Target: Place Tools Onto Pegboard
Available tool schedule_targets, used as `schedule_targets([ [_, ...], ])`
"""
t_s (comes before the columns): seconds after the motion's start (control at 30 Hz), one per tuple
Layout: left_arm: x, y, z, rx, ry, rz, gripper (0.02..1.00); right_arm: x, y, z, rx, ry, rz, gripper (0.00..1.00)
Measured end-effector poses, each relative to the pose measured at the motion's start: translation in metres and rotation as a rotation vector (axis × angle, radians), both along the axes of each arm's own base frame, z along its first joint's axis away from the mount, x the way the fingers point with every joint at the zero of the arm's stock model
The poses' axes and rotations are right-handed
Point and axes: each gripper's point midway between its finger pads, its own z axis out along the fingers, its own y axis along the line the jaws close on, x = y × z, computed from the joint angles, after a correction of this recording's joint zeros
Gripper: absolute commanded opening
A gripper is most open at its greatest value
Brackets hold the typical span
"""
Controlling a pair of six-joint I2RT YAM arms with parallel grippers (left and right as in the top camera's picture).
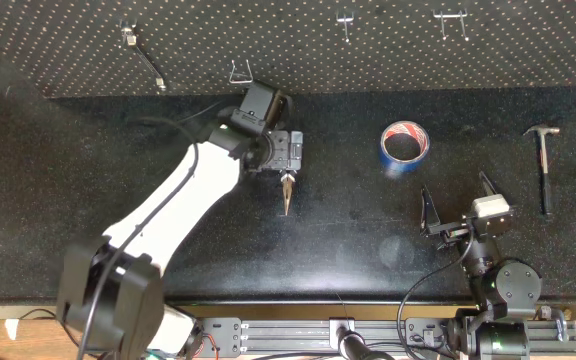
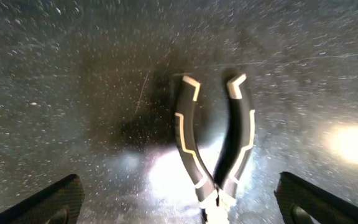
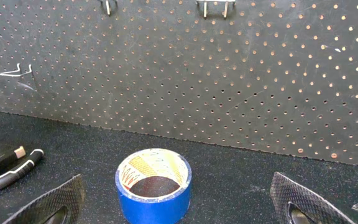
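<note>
A pair of pliers (image 1: 287, 190) with black, cream-striped handles lies on the dark table mat, its nose towards the front edge. My left gripper (image 1: 290, 152) hovers over the handle end. In the left wrist view the pliers (image 2: 213, 146) lie between the open fingers (image 2: 51, 200), untouched. My right gripper (image 1: 458, 200) stands open and holds nothing near the front right. It faces a blue tape roll (image 3: 154, 185) standing on the mat. A hammer (image 1: 544, 165) lies at the far right. The pegboard (image 1: 388, 50) runs along the back.
Metal hooks stick out of the pegboard (image 3: 260, 81): a wire hook (image 1: 239, 72) behind my left gripper and two more (image 1: 344, 20) (image 1: 451, 20) further right. A black tool (image 1: 146, 58) hangs on the board at the left. The pliers' handles (image 3: 8, 168) show in the right wrist view.
</note>
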Motion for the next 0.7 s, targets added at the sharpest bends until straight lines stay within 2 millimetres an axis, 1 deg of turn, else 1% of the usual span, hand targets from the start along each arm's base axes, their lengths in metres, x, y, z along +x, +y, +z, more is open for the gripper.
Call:
schedule_targets([
  [0.1, 0.0, 0.0, -0.007, 0.004, 0.018, 0.006, 0.996, 0.0, 0.0, 0.0, 0.0, 0.0, 0.0, 0.976],
  [0.2, 0.001, -0.003, -0.002, -0.002, 0.015, 0.005, 0.996, 0.0, 0.0, 0.0, 0.0, 0.0, 0.0, 0.976],
  [0.23, -0.001, -0.003, -0.001, 0.003, 0.026, 0.002, 0.996, 0.0, 0.0, 0.0, 0.0, 0.0, 0.0, 0.976],
  [0.33, -0.006, -0.003, -0.003, 0.012, 0.043, -0.003, 0.996, 0.0, 0.0, 0.0, 0.0, 0.0, 0.0, 0.976],
  [0.5, -0.007, -0.002, -0.003, 0.014, 0.048, -0.003, 0.996, 0.0, 0.0, 0.0, 0.0, 0.0, 0.0, 0.976],
  [0.7, -0.02, 0.004, -0.006, 0.042, 0.1, -0.007, 0.998, 0.0, 0.0, 0.0, 0.0, 0.0, 0.0, 0.976],
])
